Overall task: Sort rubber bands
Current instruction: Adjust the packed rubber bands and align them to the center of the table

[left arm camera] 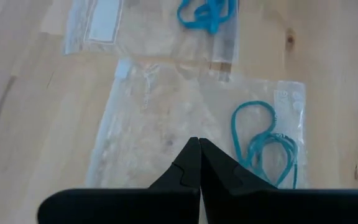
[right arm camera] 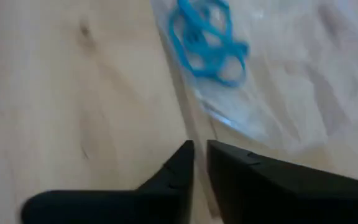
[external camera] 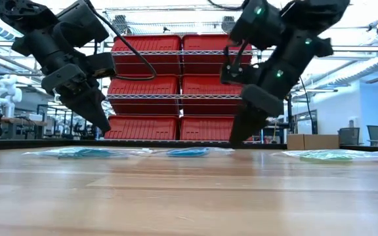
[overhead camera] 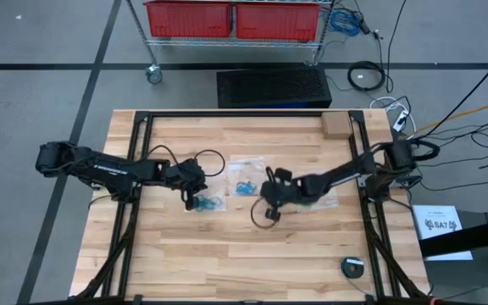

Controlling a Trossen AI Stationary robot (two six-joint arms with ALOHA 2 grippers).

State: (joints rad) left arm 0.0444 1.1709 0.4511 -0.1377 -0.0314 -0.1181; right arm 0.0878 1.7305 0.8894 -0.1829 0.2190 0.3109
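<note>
here, nearest the front edge of the wooden table [overhead camera: 227,263], a small round dark object [overhead camera: 352,267] lies toward the right corner, well apart from everything else. mid-table, the left gripper [overhead camera: 191,202] hangs just above a clear bag [left arm camera: 160,137], its fingers [left arm camera: 188,167] pressed together with no gap and nothing between them; the teal rubber bands [left arm camera: 263,142] lie inside that bag, just beside the fingertips. the right gripper [overhead camera: 269,212] hovers low over bare wood at the edge of a second clear bag [right arm camera: 291,81]; its fingers [right arm camera: 179,168] stand a narrow slit apart, and nothing shows in the slit. the blue rubber bands [right arm camera: 207,43] sit bunched inside that second bag, a little beyond the tips. in the low view both grippers hang clear of the tabletop, tips pointing down. a third bag with green rubber bands [external camera: 327,156] lies on the right side of the table, beside the right arm. at the far right corner of the table rests a small cardboard box [overhead camera: 336,125]. beyond the table, a wire shelf holds red bins [overhead camera: 231,19], and black cables [overhead camera: 367,76] trail across the grey floor.
</note>
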